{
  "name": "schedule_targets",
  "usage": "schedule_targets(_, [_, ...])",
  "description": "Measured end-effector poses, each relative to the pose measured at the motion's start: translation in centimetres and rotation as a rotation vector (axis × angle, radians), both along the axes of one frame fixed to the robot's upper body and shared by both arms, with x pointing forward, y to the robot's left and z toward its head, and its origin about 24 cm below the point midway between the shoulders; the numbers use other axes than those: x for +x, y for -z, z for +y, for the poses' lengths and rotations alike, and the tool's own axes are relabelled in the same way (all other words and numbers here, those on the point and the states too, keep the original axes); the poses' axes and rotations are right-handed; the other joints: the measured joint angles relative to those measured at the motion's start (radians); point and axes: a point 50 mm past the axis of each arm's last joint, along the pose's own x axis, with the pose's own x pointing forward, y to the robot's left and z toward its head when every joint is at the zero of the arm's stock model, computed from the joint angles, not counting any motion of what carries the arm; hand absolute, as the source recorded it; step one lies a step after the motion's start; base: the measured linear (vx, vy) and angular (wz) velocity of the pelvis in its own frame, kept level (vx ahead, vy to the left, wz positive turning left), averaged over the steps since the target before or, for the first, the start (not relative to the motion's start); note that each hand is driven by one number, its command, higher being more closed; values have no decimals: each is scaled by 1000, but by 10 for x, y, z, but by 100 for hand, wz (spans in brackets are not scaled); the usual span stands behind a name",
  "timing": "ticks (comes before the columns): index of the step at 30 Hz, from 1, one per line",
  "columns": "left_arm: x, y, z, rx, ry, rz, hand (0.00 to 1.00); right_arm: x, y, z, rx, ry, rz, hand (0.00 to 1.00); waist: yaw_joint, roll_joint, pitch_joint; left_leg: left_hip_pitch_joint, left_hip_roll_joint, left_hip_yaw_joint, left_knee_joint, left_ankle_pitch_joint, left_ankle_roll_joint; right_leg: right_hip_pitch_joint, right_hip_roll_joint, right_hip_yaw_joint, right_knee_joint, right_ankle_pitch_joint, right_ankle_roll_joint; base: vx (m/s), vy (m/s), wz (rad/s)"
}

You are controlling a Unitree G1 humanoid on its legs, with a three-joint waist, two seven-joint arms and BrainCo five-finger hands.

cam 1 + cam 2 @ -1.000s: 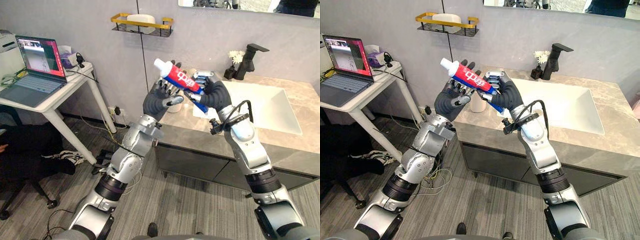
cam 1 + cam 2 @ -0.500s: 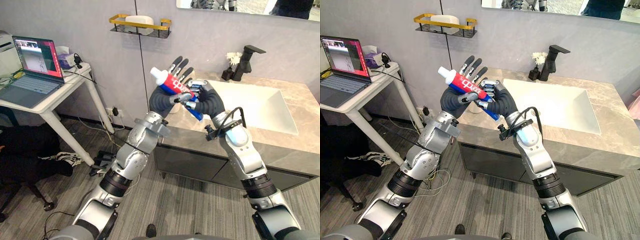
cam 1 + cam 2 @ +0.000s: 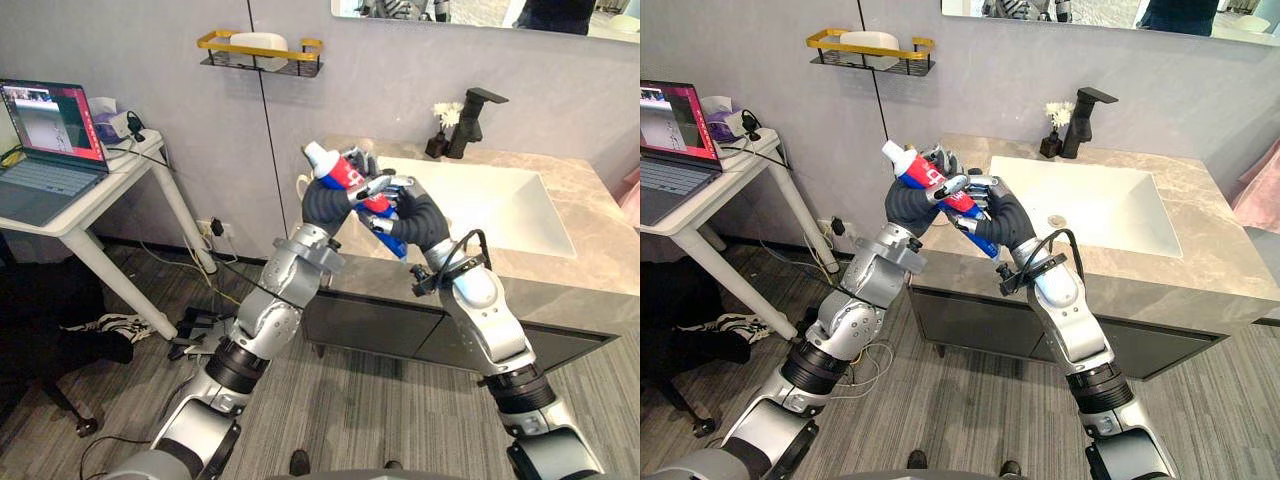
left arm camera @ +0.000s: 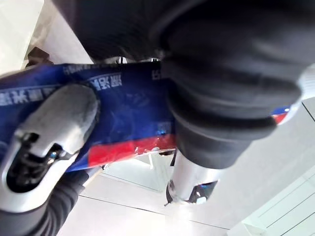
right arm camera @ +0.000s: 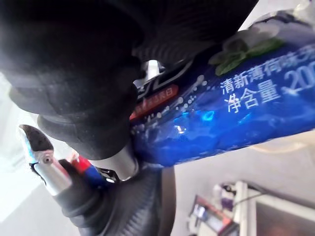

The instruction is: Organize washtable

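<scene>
Above the left end of the veined stone tabletop (image 3: 600, 215), a soft, glossy toothpaste tube (image 3: 347, 176) (red and blue, white screw cap uppermost) is being held aloft at a tilt by both hands. Its upper part is being gripped by the left hand (image 3: 322, 207), fingers curled behind and thumb across the front; its flattened blue lower end is being clamped in the right hand (image 3: 418, 220). A white rectangular basin (image 3: 500, 200) is lying sunk in the tabletop, backed by an angular black tap (image 3: 476, 108) and a small dark vase (image 3: 436, 146) of white flowers. A pale rounded object is being carried on a gold-railed wall shelf (image 3: 258, 48).
</scene>
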Motion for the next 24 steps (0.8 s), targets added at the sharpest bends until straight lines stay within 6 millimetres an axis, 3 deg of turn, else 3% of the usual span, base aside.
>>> schedule_targets(1, [0,0,0,0,-1,0,100,0,0,0,1,-3,1,100,0,-1,-1,0,0,0,0,0,0,0,0,0,0,0,0,0,0,0])
schedule_targets(2, [0,0,0,-2,-3,-1,100,-1,1,2,3,-12,3,0,-1,-3,-2,0,0,0,0,0,0,0,0,0,0,0,0,0,0,0])
schedule_targets(18, [4,-6,11,49,-68,-63,100,0,21,-3,63,-37,137,0,-9,-5,-4,0,1,6,0,0,0,-1,1,2,1,1,0,0,0,0])
schedule_targets(22, [6,-8,17,82,-100,-85,100,-4,35,-6,192,-30,218,0,-13,-5,-4,0,3,9,0,0,0,-2,4,4,1,1,-1,0,0,0])
schedule_targets(24, [9,-6,20,110,-110,-74,100,-11,51,-4,301,-46,307,0,-14,-5,-4,0,6,15,0,0,-1,-4,6,9,0,1,-2,0,0,-6])
